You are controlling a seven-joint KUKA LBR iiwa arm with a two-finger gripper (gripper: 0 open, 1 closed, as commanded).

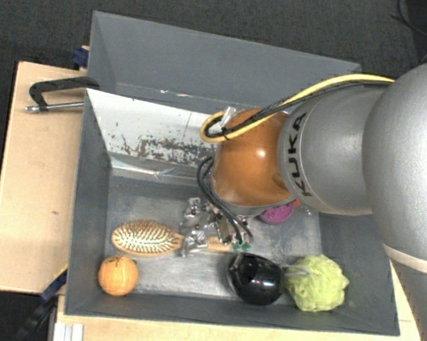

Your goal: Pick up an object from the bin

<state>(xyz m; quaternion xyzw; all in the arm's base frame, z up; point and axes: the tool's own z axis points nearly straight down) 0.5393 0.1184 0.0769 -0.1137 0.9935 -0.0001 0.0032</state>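
Five small things lie on the floor of the grey metal bin (212, 67) as the KUKA arm (342, 152) reaches in from the right, its rounded orange wrist cover (249, 167) low over the middle of the floor and a yellow cable (319, 90) looped across its top. The gripper (206, 234) is down at floor level, at the handle end of a wooden hairbrush (145, 238) that lies flat, bristles up, left of centre with its handle pointing right. The metal of the gripper overlaps the handle, and it cannot be told whether the gripper is spread or closed on it. An orange ball (118, 275) sits in the near left corner, just nearer than the brush head and apart from it. A glossy black rounded object (255, 279) rests at the near wall, just right of the gripper, beside a fluffy yellow-green puff (317, 283) on its right. A pink object (278, 213), mostly hidden by the wrist, shows at the far right of the floor.
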